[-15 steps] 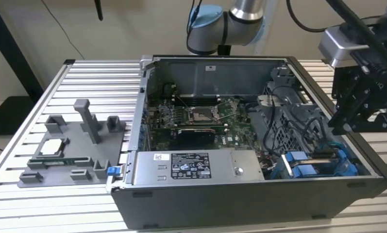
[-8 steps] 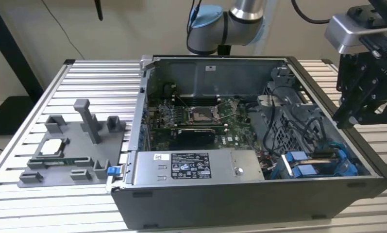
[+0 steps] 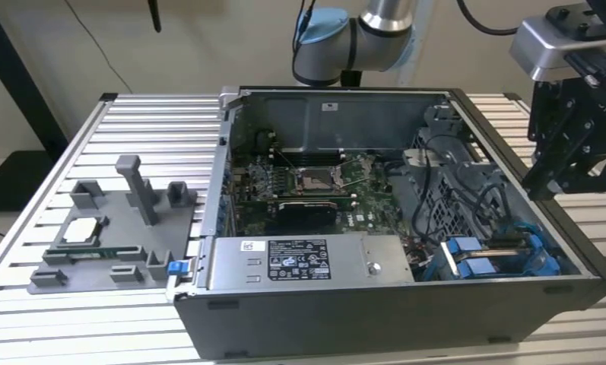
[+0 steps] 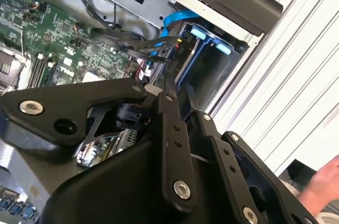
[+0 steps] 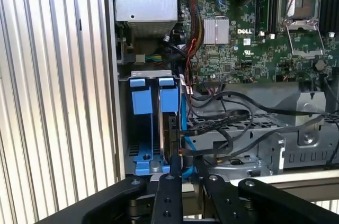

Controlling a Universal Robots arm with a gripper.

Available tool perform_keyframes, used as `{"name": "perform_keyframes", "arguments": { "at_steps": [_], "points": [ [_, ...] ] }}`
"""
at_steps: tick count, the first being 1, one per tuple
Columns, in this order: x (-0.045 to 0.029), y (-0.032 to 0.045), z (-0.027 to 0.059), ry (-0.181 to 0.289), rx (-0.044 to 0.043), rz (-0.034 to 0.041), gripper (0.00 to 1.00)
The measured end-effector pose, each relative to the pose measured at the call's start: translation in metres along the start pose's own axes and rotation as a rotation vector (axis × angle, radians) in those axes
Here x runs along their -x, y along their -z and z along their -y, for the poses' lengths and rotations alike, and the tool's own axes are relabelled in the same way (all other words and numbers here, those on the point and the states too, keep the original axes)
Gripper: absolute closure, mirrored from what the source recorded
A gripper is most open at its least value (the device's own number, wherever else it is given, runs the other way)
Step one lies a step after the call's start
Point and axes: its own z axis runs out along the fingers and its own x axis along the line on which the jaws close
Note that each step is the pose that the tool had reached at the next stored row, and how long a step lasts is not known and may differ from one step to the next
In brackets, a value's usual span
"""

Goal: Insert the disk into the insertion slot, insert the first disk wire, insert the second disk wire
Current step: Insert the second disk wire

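The computer case (image 3: 384,319) lies open on a slatted table (image 3: 130,137). The gripper (image 3: 551,181) hangs above the case's outer wall, at about 3 o'clock from the case's middle in the exterior view. I cannot tell from any of the views whether it is wide or narrow, but it is holding nothing.

The insertion slot (image 3: 465,266), a grey bay with bright blue rails, sits in the case's 4 o'clock corner in the exterior view. In the first wrist view the slot (image 5: 144,123) lies just beyond the gripper (image 5: 189,175). The disk (image 5: 173,139) appears to stand on edge inside it, dark and thin against a blue strip, right beside the blue rails. In the exterior view the disk (image 3: 503,244) shows as a dark bar between the blue parts.

Black wires (image 5: 228,121) loop from the slot's side over the grey metal cage (image 5: 254,139). Whether any wire is plugged into the disk cannot be told.

In the second wrist view the gripper (image 4: 177,83) points toward the blue slot (image 4: 209,36), and a person's hand (image 4: 324,181) shows over the table.

The green circuit board (image 3: 313,182) fills the case's middle, and the labelled power-supply box (image 3: 303,262) lies at 6 o'clock. A grey fixture (image 3: 110,228) sits on the table at 9 o'clock from the case.
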Motion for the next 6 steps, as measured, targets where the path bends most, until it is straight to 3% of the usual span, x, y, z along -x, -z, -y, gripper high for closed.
{"name": "perform_keyframes", "arguments": {
  "at_steps": [6],
  "points": [
    [0.0002,0.0014,0.0001,0.000,0.0000,0.0001,0.00]
  ]
}}
